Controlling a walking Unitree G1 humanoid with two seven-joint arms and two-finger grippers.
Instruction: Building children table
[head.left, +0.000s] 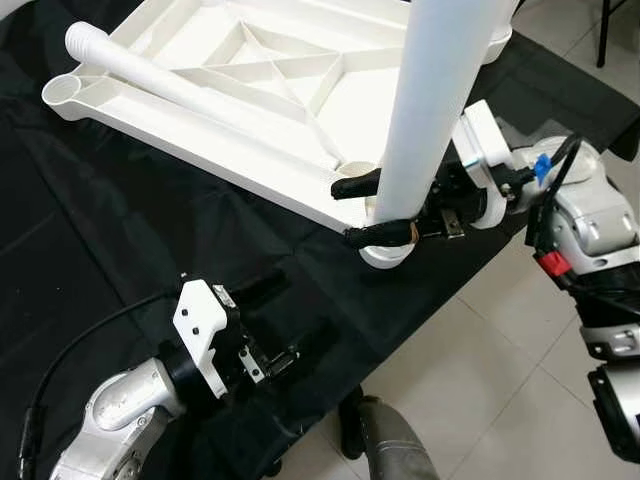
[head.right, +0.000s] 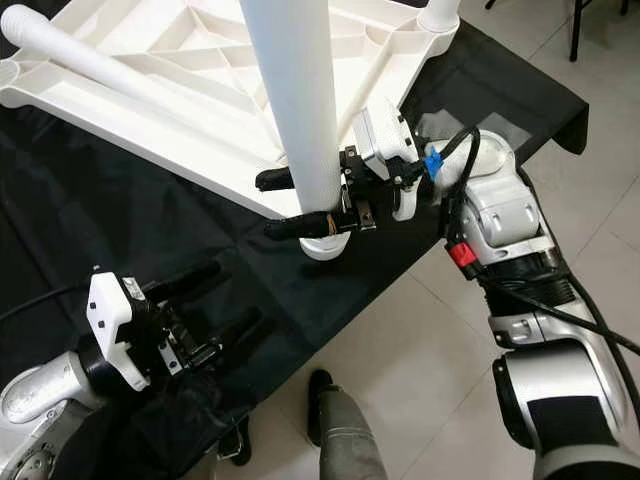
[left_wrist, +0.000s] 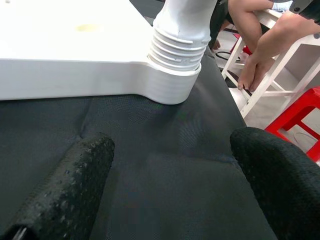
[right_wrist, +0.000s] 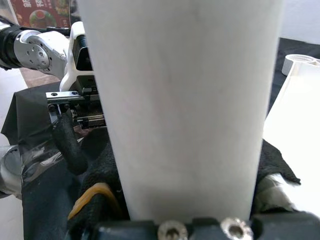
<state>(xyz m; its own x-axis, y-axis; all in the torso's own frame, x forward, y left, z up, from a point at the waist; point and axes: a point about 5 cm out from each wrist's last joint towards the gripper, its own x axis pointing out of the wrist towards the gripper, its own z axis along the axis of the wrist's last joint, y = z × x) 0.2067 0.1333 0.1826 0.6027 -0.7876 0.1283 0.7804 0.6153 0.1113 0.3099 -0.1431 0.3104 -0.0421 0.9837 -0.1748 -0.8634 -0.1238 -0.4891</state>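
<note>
White plastic is what you work with: your right gripper clenches one upright table leg, its long axis vertical, its threaded foot in the corner socket of the upturned tabletop. A second leg lies at ten o'clock. Your left gripper gapes empty at seven o'clock.

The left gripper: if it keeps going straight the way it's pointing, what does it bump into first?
Probably the round white corner socket of the upside-down tabletop, where the upright leg screws in. The left gripper sits open, low over the black cloth, aimed at it; depth is uncertain.
</note>
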